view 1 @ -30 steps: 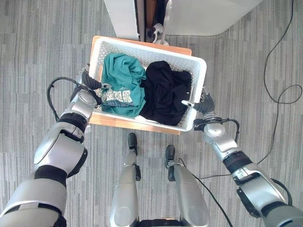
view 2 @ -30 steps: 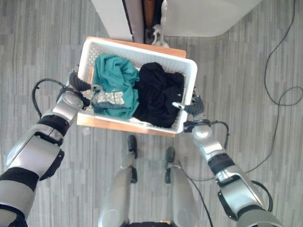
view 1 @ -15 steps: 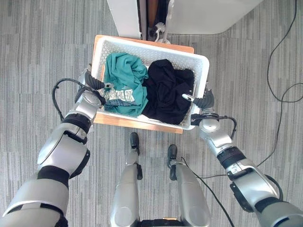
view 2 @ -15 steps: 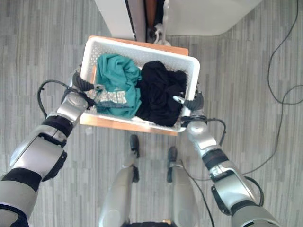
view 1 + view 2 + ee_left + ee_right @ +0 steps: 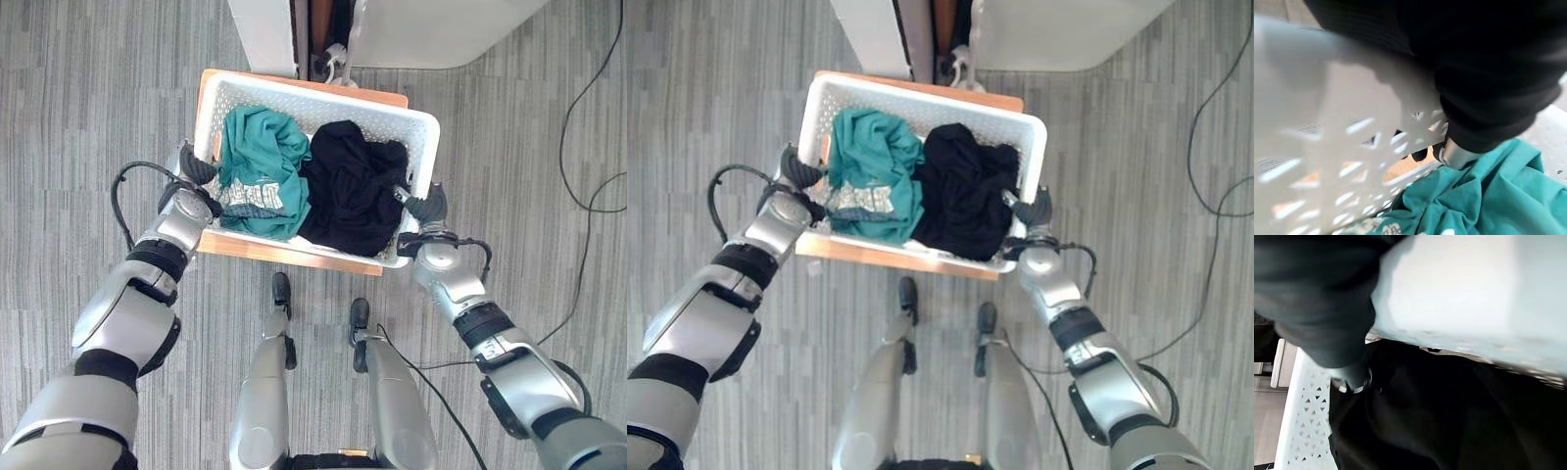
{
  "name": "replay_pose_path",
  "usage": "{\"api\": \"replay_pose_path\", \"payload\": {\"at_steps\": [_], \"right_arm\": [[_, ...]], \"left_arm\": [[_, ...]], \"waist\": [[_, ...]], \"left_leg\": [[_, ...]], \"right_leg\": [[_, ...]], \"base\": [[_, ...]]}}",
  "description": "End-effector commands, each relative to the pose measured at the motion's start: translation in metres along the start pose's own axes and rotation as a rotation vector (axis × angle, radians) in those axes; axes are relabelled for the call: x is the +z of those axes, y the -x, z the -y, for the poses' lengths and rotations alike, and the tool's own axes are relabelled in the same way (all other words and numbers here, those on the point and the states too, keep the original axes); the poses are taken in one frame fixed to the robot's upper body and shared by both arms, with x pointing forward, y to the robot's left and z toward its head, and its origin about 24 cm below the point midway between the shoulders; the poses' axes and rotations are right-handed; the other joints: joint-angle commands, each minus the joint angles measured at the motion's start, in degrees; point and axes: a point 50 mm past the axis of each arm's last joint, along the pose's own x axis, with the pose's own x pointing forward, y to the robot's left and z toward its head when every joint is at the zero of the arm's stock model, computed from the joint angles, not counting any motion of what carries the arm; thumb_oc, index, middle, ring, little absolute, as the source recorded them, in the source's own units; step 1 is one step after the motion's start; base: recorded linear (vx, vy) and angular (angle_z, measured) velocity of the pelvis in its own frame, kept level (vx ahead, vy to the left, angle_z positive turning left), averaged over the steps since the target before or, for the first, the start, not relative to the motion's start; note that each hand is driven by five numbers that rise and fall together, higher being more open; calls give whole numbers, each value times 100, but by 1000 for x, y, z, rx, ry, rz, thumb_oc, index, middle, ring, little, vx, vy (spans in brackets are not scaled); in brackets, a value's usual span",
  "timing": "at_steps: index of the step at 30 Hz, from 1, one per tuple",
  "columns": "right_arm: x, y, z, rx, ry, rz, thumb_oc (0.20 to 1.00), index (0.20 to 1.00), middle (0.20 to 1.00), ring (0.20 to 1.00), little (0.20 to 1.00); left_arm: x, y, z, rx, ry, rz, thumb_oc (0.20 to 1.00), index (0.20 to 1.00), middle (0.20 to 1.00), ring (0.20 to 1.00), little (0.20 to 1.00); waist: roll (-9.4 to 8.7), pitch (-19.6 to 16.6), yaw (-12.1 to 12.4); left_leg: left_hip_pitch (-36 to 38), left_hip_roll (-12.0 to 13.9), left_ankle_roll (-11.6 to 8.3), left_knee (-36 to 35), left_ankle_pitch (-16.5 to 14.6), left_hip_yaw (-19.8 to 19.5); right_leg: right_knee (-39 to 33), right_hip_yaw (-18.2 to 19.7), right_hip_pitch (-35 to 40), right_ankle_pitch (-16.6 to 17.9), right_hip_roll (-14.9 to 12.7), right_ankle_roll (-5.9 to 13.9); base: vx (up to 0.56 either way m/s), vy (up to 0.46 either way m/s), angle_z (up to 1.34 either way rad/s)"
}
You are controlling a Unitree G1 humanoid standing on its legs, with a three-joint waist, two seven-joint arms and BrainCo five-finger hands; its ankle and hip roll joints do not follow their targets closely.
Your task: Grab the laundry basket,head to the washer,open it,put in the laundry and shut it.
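White laundry basket (image 5: 416, 127): left hand (image 5: 192, 168), right hand (image 5: 423, 204) hooked over opposite rims.

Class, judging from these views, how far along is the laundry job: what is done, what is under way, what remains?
Under way: left hand and right hand grip the white basket at its ends; it sits over a wooden stand. The teal garment and black garment are inside. Left: carrying, opening, loading, shutting.

Left arm: reaches forward from your lower left, elbow bent.
Left hand (image 5: 196, 168): hooked over the basket (image 5: 423, 137) end rim.
Right hand (image 5: 427, 204): hooked over the opposite rim, arm bent.
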Motion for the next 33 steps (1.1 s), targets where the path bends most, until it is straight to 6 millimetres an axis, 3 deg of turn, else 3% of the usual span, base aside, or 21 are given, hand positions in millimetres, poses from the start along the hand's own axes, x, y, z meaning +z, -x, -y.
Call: {"api": "replay_pose_path", "payload": {"at_steps": [1,8,12,15,17,19,20,22,26,32,33], "right_arm": [[-32,29,-31,164,-43,-92,200,200,200,200,200],[-23,39,-24,151,-123,-23,200,200,200,200,200],[-28,46,-12,149,-195,-33,200,200,200,200,200],[-34,54,5,144,-236,-47,200,200,200,200,200],[-35,54,5,144,-235,-49,200,200,200,200,200],[-40,61,17,154,-271,-65,200,200,200,200,200],[-41,61,17,155,-271,-65,200,200,200,200,200],[-55,69,30,153,-290,-131,200,200,200,200,200],[-61,74,42,143,-287,-160,200,200,200,200,200],[-65,75,58,134,-325,-193,200,200,200,200,200],[-64,75,58,134,-325,-192,200,200,200,200,200]], "left_arm": [[25,1,4,3,56,106,200,200,200,200,200],[22,7,-5,24,91,169,200,200,200,200,200],[16,14,-3,2,73,204,200,200,200,200,200],[13,25,3,-33,-37,275,200,200,200,200,200],[12,26,3,-34,-37,275,200,200,200,200,200],[9,36,8,-68,-220,368,200,200,200,200,200],[9,36,8,-68,-220,367,200,200,200,200,200],[0,55,25,-172,-244,411,200,200,200,200,200],[-3,71,42,-254,-238,440,200,200,200,200,200],[21,99,90,-441,-159,526,200,200,200,200,200],[21,99,90,-441,-159,527,200,200,200,200,200]], "waist": [[-180,47,51],[-223,45,36],[-262,-20,31],[-341,-175,22],[-341,-175,23],[-456,-313,23],[-458,-307,25],[-567,-429,87],[-633,-559,119],[-718,-1115,36],[-723,-1119,35]], "left_leg": [[-87,2,24,1150,-1432,-124],[-66,17,23,1161,-1461,-141],[55,33,20,1124,-1486,-155],[335,57,8,1013,-1532,-178],[350,57,8,1004,-1531,-176],[578,39,42,901,-1473,-164],[594,39,43,894,-1472,-159],[1010,71,60,877,-1606,-141],[1398,102,67,757,-1663,-120],[2182,97,133,523,-1753,-117],[2174,88,136,505,-1727,-117]], "right_leg": [[-1385,-106,362,1033,-688,400],[-1369,-91,359,1014,-678,398],[-1398,-85,467,1005,-664,403],[-1436,-70,696,962,-654,424],[-1440,-69,708,962,-655,424],[-1461,-83,869,1012,-668,419],[-1465,-80,881,1012,-669,419],[-1506,-94,1275,979,-613,452],[-1544,-96,1605,924,-571,470],[-1450,-138,2190,660,-526,492],[-1462,-139,2180,677,-533,492]], "base": [[0,0,0],[0,0,0],[20,-6,1],[62,-14,2],[40,-9,2],[0,0,0],[38,-14,-6],[117,-28,-6],[102,-10,-6],[118,10,1],[51,20,-1]]}}
